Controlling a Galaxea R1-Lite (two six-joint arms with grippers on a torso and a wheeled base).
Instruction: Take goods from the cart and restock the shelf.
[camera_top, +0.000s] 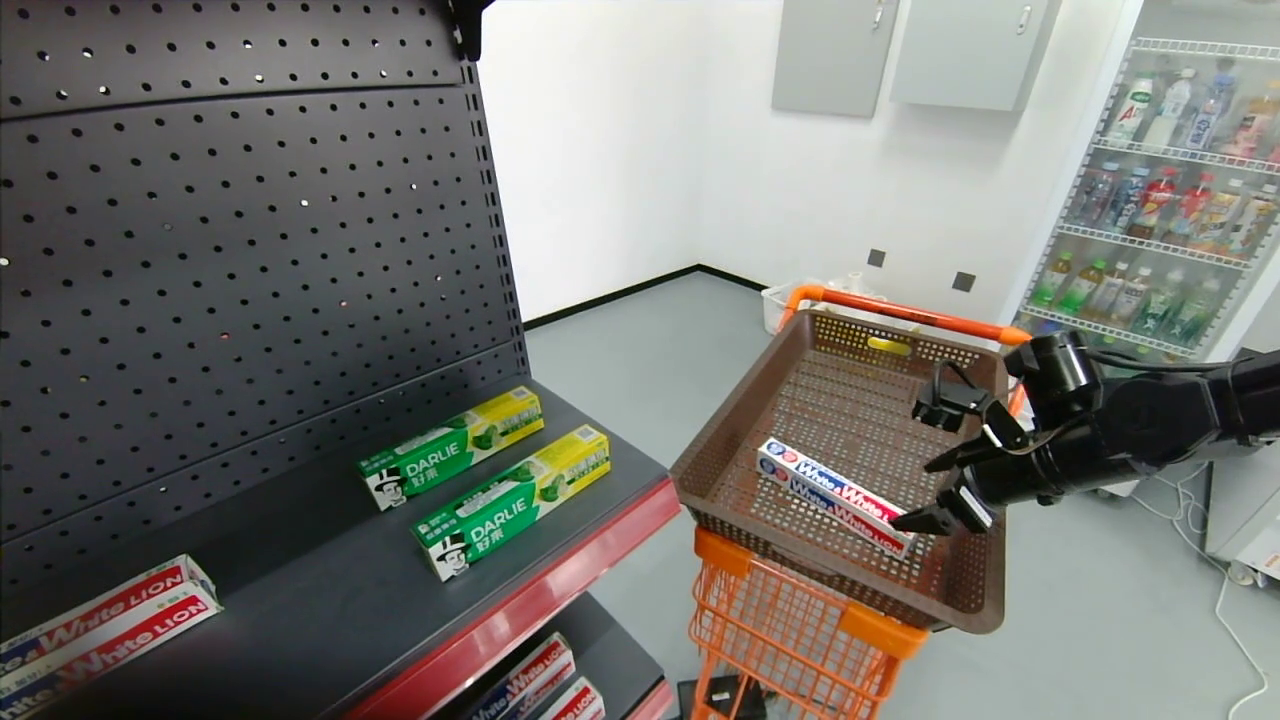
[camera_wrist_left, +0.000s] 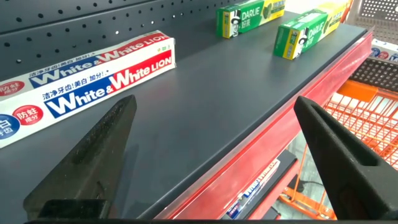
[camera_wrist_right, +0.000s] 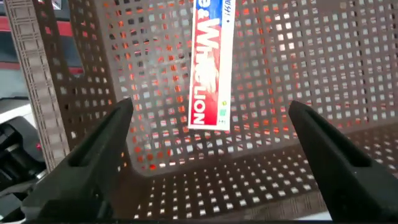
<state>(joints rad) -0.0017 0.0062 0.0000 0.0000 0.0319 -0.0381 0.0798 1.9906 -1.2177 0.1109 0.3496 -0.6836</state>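
A drinks cooler (camera_top: 1160, 200) stands beside two grey wall cabinets (camera_top: 965, 50).

The dark shelf (camera_top: 300, 590) holds a green box (camera_top: 452, 446), a second green box (camera_top: 510, 500) just beside it (not touching), and a white box. The brown basket (camera_top: 735, 440) on the orange cart (camera_top: 790, 640) holds one white box (camera_top: 835, 495).

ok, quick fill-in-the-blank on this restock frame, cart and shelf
The brown basket holds exactly ____ white toothpaste box.
The right claw hovers over that box with its fingers ____.
On the shelf lie ____ green toothpaste boxes.
Missing words: one; open; two.
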